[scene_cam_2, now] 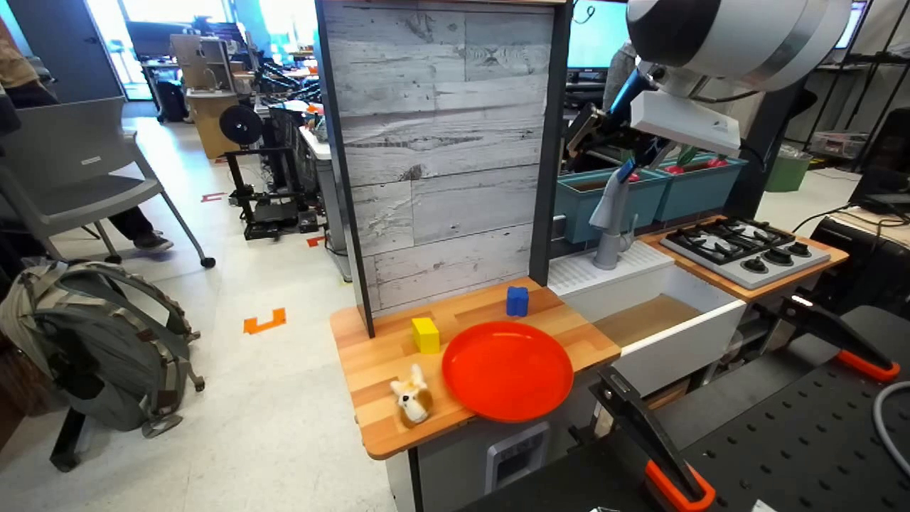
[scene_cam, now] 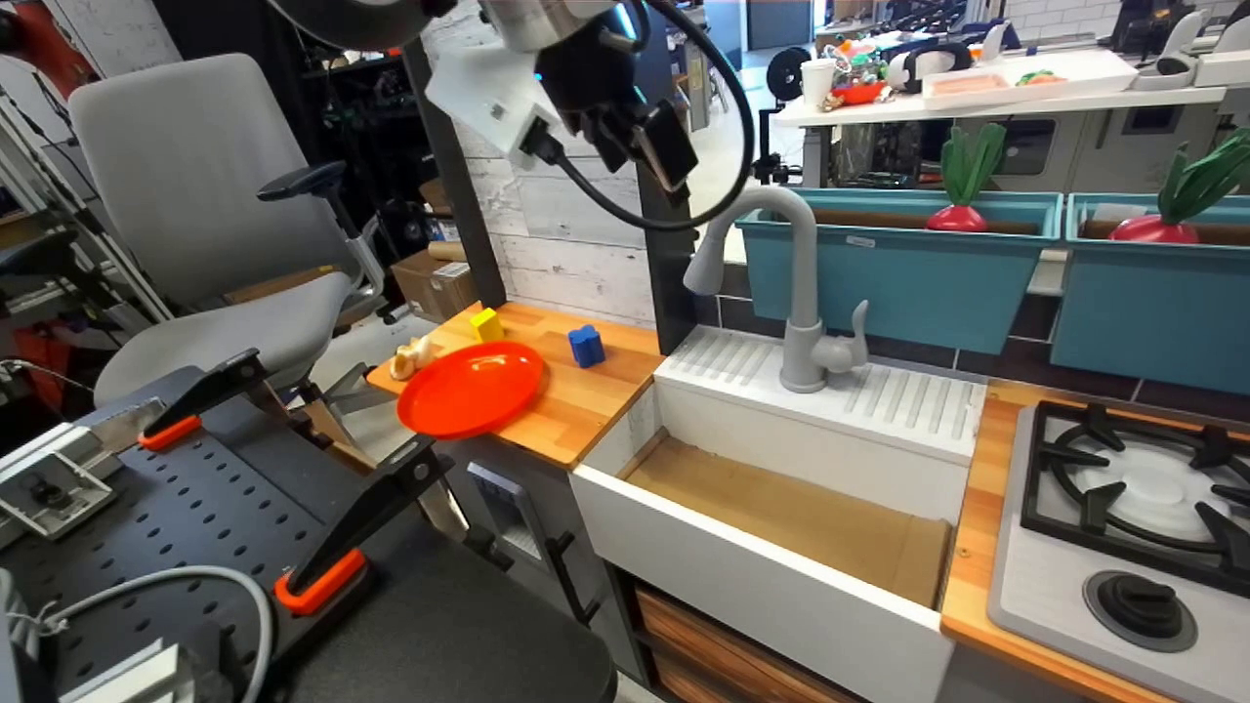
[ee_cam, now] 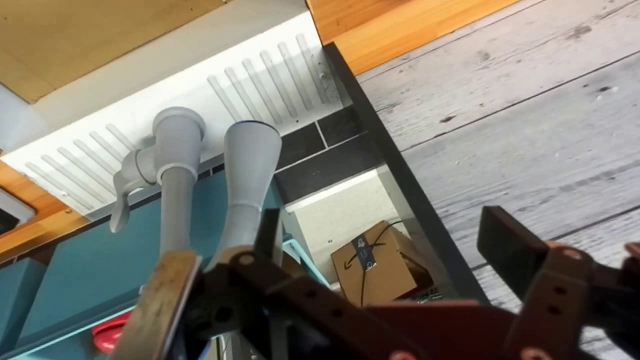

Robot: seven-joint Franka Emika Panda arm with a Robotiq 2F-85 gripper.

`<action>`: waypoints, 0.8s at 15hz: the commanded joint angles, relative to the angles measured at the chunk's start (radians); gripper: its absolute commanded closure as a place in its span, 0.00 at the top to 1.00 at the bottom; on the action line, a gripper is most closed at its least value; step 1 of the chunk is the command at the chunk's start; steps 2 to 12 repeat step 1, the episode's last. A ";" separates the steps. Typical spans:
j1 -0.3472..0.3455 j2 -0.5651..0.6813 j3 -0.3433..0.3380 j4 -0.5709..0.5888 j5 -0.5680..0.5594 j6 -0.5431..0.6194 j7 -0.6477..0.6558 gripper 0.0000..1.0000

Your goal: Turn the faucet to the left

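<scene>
The grey faucet [scene_cam: 804,293] stands upright on the white ledge behind the sink [scene_cam: 742,576], with its lever on its right side in that exterior view. It also shows in an exterior view [scene_cam_2: 608,250] and in the wrist view [ee_cam: 179,137]. Its spout head [ee_cam: 251,160] points toward the plank wall side. My gripper [scene_cam: 645,146] is open and empty, above the spout. It is high near the dark post in an exterior view [scene_cam_2: 604,135]. In the wrist view the gripper [ee_cam: 385,232] has its left finger overlapping the spout's neck; I cannot tell whether they touch.
The plank wall [scene_cam_2: 441,142] with its dark post [scene_cam: 674,293] stands beside the sink. Teal planters [scene_cam: 898,273] hang behind the faucet. The wooden counter holds a red plate [scene_cam: 474,391], a blue block [scene_cam: 587,347] and a yellow block [scene_cam: 487,325]. A stove [scene_cam: 1123,527] is opposite.
</scene>
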 commanded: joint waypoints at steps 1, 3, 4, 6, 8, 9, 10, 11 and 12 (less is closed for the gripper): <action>0.008 -0.002 -0.004 0.001 -0.003 0.000 0.008 1.00; 0.008 -0.002 -0.004 0.001 -0.003 0.000 0.008 1.00; 0.008 -0.002 -0.004 0.001 -0.003 0.000 0.008 1.00; 0.008 -0.002 -0.004 0.001 -0.003 0.000 0.008 1.00; 0.008 -0.002 -0.004 0.001 -0.003 0.000 0.008 1.00; 0.008 -0.002 -0.004 0.001 -0.003 0.000 0.008 1.00; 0.008 -0.002 -0.004 0.001 -0.003 0.000 0.008 1.00; 0.008 -0.002 -0.004 0.001 -0.003 0.000 0.008 1.00; 0.008 -0.002 -0.004 0.001 -0.003 0.000 0.008 1.00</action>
